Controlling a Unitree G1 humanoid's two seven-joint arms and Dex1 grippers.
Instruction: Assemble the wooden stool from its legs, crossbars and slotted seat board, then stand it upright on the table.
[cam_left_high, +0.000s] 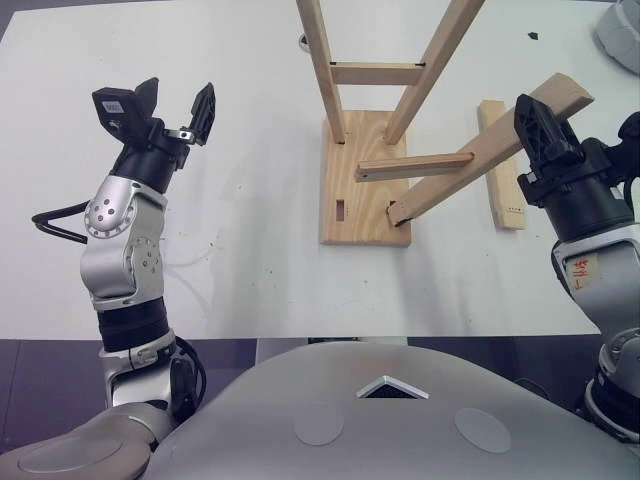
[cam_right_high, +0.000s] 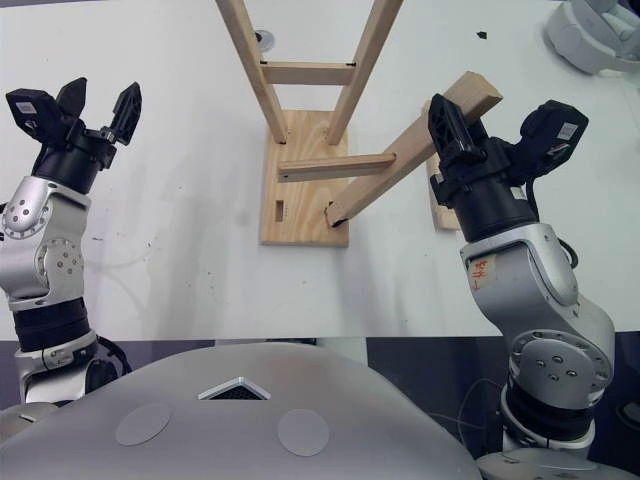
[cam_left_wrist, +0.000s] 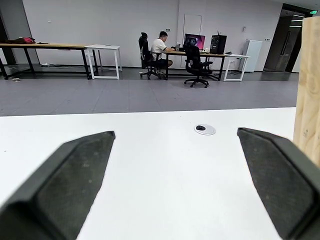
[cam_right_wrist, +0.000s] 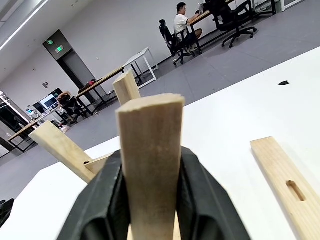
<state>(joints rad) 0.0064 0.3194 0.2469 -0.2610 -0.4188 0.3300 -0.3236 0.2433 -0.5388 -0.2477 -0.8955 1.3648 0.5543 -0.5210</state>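
**Right arm tilts a leg into the seat board's near corner**

Nearest the robot, the right gripper has its fingers clenched on the upper part of the held leg. The left gripper hangs above the counter on the left with its fingers spread and nothing between them, well apart from the wood.

The held leg's long axis slopes from the right fingers down and toward the robot's left. Its foot meets the near right corner of the seat board, which lies flat on the counter. Whether the foot sits in a slot cannot be told. A side crossbar sticks out from this leg toward the left, its free end over the board. An open slot shows on the board's near left.

Just right of the board lies a loose leg, partly under the held one.

Farther off, two standing legs rise from the board's far end, joined by a far crossbar.

The move likely turns on swinging the held leg's top up over its foot, and the right arm is the one placed for it.
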